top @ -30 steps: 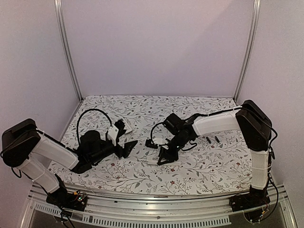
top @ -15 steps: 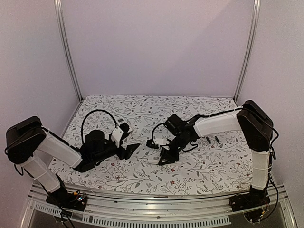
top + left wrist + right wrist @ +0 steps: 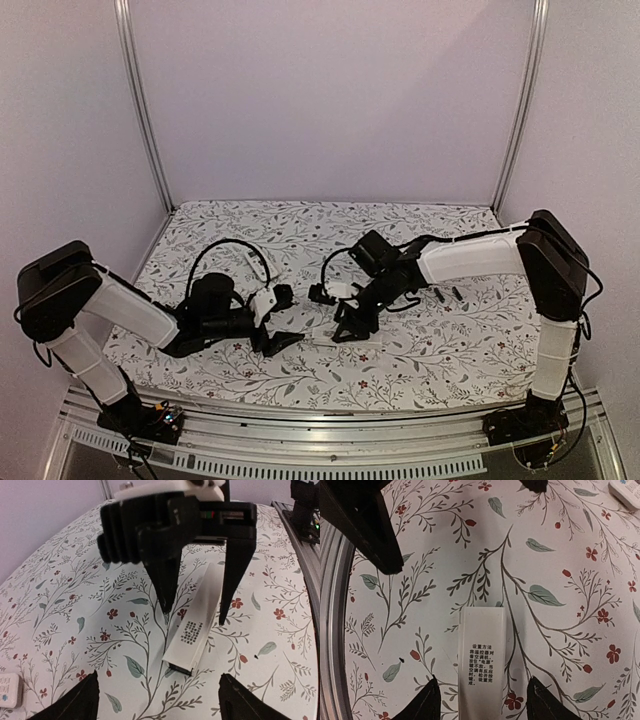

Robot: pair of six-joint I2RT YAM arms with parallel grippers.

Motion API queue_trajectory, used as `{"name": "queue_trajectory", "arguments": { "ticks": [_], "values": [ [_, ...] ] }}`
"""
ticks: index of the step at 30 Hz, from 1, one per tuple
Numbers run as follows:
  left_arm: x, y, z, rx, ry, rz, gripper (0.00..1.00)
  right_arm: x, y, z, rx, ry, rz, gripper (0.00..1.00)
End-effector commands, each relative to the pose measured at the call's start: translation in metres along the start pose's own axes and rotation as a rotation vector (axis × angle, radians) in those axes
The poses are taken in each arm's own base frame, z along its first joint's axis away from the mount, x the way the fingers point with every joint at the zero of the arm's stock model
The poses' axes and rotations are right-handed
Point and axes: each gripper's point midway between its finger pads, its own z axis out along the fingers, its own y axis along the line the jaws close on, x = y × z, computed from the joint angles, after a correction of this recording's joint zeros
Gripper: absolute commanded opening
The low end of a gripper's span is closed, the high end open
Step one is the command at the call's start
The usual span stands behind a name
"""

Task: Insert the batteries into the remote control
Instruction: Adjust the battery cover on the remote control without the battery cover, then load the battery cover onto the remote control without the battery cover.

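- The remote control [image 3: 481, 650], a white slab with its printed label up on the floral cloth [image 3: 300, 230], lay straight below the right gripper [image 3: 195, 614], between its two fingers.
- Its long axis ran across the closing line, so the fingers flanked its long edges.
- Right gripper: jaws were spread wider than the slab, with a strip of cloth showing on each side in the right wrist view. It gripped nothing.
- Left gripper [image 3: 283, 338]: it sat just beside the remote's dark end and looked along its length, jaws wide and empty.
- The batteries [image 3: 455, 291]: small dark sticks on the cloth beside the right forearm, well apart from the remote on its right. The right arm was the nearer one.
- Judged from this, no battery was loaded yet, and picking one up would suit the right arm.
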Motion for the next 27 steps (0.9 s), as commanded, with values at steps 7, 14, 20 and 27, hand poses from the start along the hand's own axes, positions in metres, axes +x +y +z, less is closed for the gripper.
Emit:
{"name": "queue_trajectory", "arguments": {
  "ticks": [7, 14, 20, 27],
  "values": [
    [0.0, -0.021, 0.018, 0.193, 0.035, 0.179, 0.83, -0.046, -0.008, -0.093, 0.136, -0.22, 0.029, 0.58],
    [0.005, -0.024, 0.044, 0.25, 0.076, 0.264, 0.81, -0.018, -0.068, -0.162, 0.411, -0.405, 0.573, 0.53],
    [0.001, -0.038, 0.053, 0.32, 0.064, 0.278, 0.8, 0.029, -0.058, -0.16, 0.441, -0.395, 0.924, 0.45],
    [0.01, -0.045, 0.069, 0.342, 0.101, 0.291, 0.77, 0.068, -0.02, -0.115, 0.352, -0.297, 1.147, 0.43]
  ]
}}
